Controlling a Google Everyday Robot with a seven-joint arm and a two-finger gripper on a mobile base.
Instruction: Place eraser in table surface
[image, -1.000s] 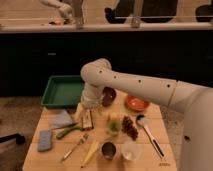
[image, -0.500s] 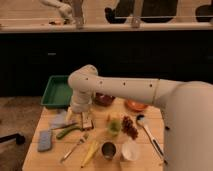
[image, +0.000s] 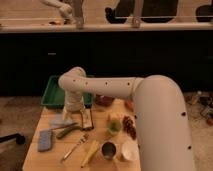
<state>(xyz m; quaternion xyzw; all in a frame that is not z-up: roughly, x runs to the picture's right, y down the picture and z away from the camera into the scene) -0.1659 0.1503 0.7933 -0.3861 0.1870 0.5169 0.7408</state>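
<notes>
End effector is low over the worktop, just in front of the green tray. Grip state: open. Eraser is right at it, tilted on edge beside the folded cloth; touching the planks or just above, unclear. Likely the approach step. Next move needs a grasp, then a straight lift clear.

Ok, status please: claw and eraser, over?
Claw low beside green tray. Eraser just right of it, at table surface. Pale cloth, green vegetable close beside.
</notes>
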